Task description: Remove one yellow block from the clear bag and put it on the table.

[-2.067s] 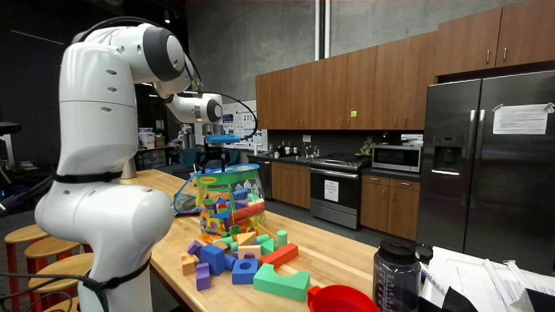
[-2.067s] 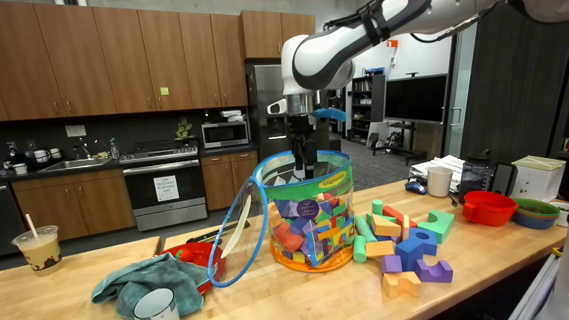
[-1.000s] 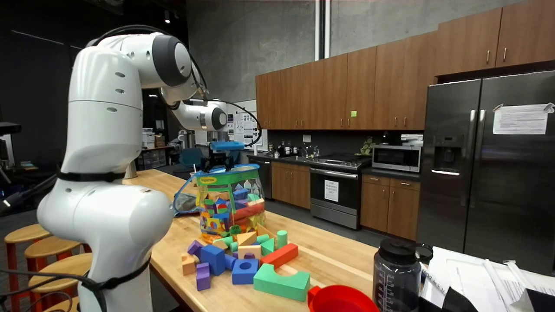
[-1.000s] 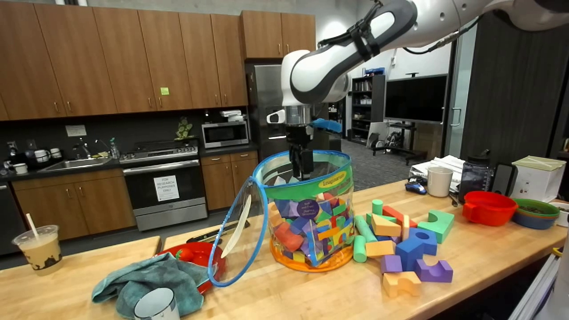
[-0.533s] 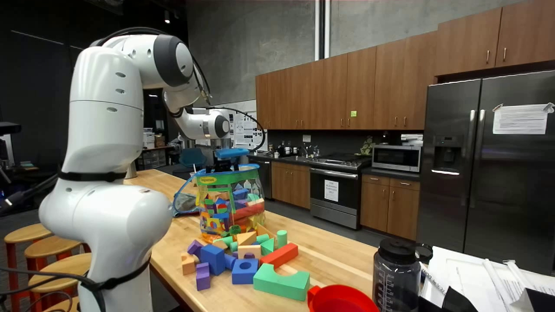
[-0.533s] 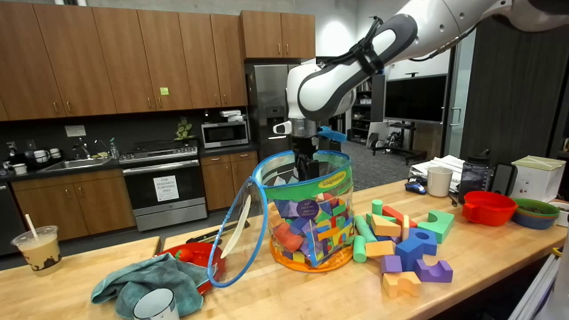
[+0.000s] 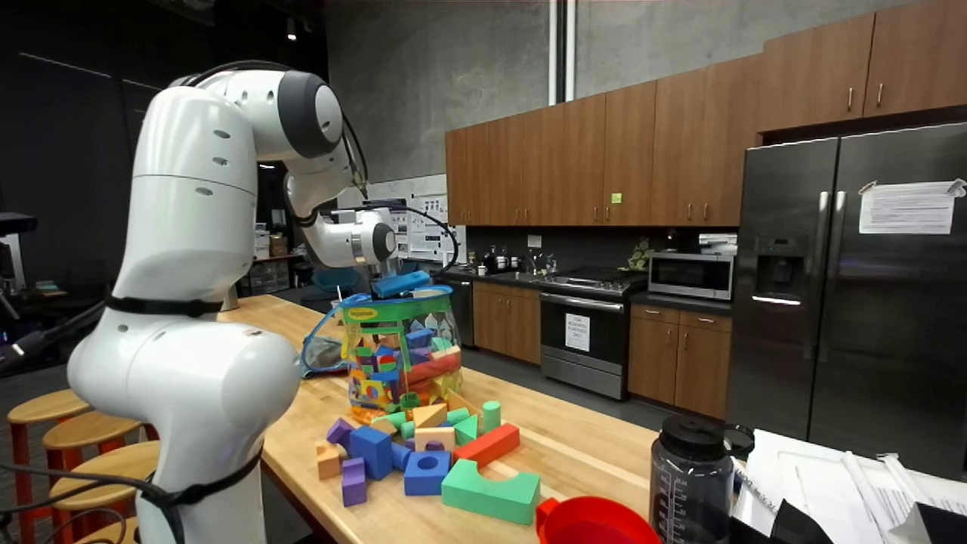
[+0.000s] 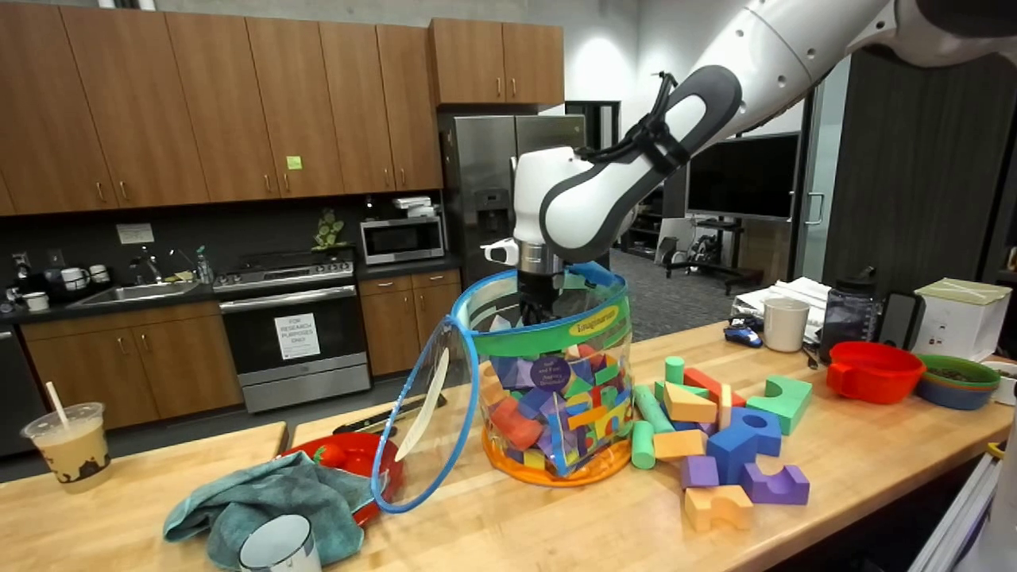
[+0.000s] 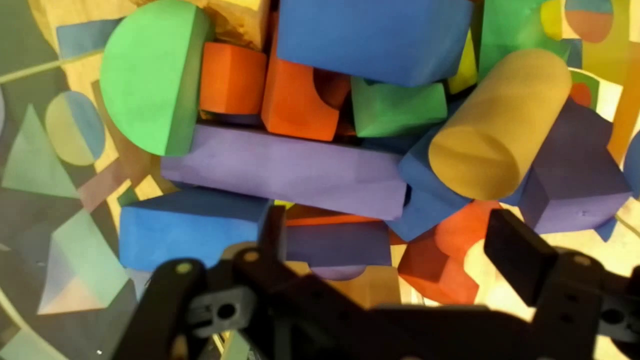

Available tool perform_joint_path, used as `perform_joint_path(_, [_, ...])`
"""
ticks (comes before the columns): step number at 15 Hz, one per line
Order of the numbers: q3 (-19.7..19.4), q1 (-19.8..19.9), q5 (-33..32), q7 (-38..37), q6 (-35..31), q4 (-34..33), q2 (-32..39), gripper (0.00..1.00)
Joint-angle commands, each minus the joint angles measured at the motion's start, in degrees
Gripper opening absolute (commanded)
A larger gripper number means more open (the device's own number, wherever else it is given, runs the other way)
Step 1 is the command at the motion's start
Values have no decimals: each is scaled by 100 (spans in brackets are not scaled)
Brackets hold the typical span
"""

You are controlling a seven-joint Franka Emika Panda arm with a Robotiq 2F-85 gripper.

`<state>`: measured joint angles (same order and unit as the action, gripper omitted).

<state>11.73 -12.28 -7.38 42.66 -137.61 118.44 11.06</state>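
A smooth mustard-yellow cylinder block (image 9: 500, 122), likely foam, lies inside the drum-shaped clear plastic bag (image 8: 548, 342) with a green band. It overlaps an angular blue block (image 9: 434, 187) at its half past seven, and a chunky purple block (image 9: 575, 167) sits beside it at four o'clock. It seems the easiest yellow piece to take, since nothing covers it. For a clean pick, the black two-fingered gripper (image 9: 387, 235) should shift towards half past one in the wrist view and turn slightly clockwise, closing along a ten-to-four line, across the round side rather than the ends. Squeeze softly, then lift straight up past the rim.

The cylinder lies beyond the fingers (image 9: 520, 255), not between them, at half past one from their middle; how far below the tips is hard to tell. The fingers stand wide, with nothing pinched.

In an exterior view, a loose pile of coloured blocks (image 8: 732, 454) lies at the bag's half past three, on the pale wooden table (image 8: 556, 524). Setting down at six o'clock would avoid them.
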Motion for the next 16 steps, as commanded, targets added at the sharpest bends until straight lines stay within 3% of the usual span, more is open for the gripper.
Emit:
perform_joint_path(1, [8,40,-417,-187,20,105,-51,100])
perform_joint_path(10, [40,86,-304,28,1931,-474,-285,100])
perform_joint_path(16, [55,57,-256,-111,1962,-574,-214,100])
